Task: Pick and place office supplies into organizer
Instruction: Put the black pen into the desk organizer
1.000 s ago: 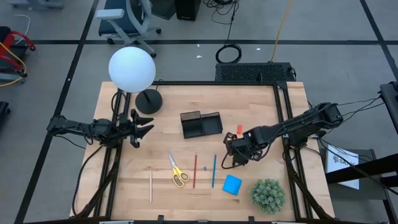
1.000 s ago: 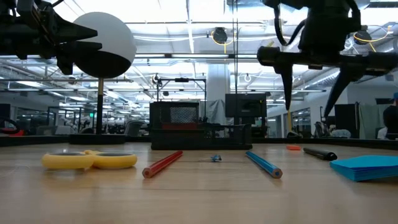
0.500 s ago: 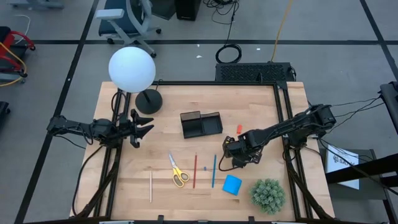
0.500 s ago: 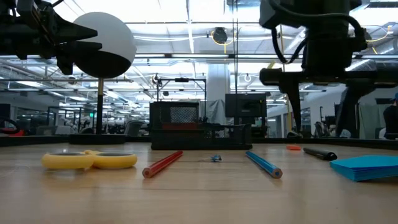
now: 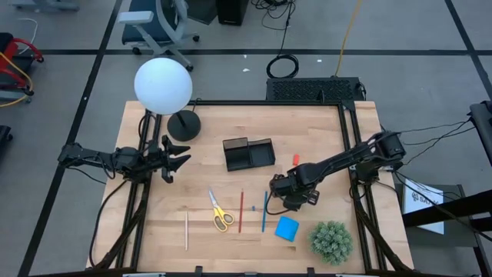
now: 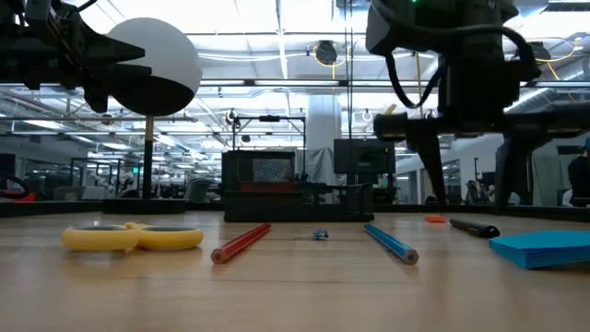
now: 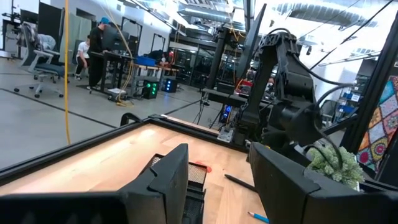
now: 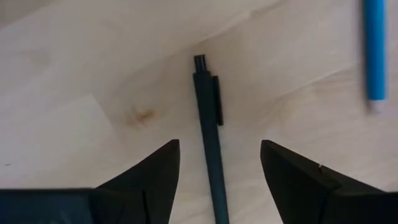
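Right gripper, jaws apart, straddles the black pen, its lower end cut off; left gripper idles agape.

- The right hand hangs over the bench, fingers spread either side of a pen lying directly beneath it.
- The organizer sits beyond the hand, toward the bench's far edge.
- A notepad lies just on the hand's near side, with the plant ball to its right.
- Two pencils and scissors lie left of the hand.
- The left hand waits well apart, near the lamp base.
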